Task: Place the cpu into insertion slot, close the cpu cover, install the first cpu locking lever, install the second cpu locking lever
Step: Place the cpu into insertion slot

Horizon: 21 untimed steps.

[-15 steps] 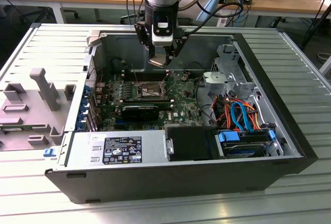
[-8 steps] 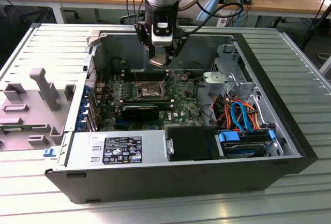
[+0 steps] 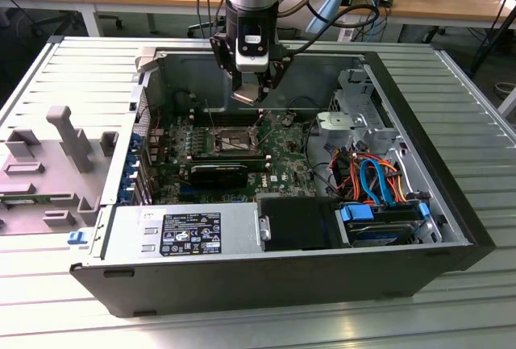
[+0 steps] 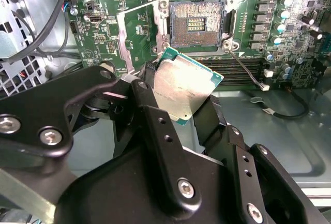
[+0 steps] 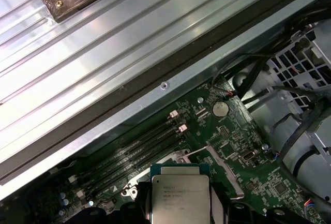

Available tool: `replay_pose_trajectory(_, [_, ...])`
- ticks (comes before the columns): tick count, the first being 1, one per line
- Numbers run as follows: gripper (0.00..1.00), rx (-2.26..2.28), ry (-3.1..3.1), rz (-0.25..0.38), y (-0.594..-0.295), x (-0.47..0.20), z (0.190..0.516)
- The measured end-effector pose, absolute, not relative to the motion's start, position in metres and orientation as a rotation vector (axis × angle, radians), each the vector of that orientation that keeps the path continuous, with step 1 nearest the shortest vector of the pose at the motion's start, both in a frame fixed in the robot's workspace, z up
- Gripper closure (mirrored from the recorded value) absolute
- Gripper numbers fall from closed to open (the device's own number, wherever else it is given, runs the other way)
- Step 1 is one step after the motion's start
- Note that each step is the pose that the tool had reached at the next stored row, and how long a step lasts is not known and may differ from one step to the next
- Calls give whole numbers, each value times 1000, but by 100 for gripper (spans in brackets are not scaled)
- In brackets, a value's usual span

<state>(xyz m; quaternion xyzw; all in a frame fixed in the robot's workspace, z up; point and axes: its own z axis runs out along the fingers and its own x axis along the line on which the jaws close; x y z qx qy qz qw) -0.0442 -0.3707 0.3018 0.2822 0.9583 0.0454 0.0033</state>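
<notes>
Cpu [image 4: 183, 89] sits pinched between the fingers [image 4: 155, 125] of the gripper [image 3: 256, 97], above the bare insertion slot [image 4: 196, 25] near the exterior view's upper centre; the cpu cover [image 4: 135, 30] stands raised.

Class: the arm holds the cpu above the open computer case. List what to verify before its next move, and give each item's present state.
1. gripper shut on the cpu: ok.
2. insertion slot empty, contacts bare: ok.
3. cpu cover swung open, off the insertion slot: ok.
4. cpu held level with the insertion slot: cannot tell.
5. cpu turned to match the insertion slot: cannot tell.
</notes>
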Motion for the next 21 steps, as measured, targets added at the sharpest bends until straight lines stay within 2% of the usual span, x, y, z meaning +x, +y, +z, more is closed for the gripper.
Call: replay_pose_trajectory(21, [46,917,2994,142,-371,-44,301])
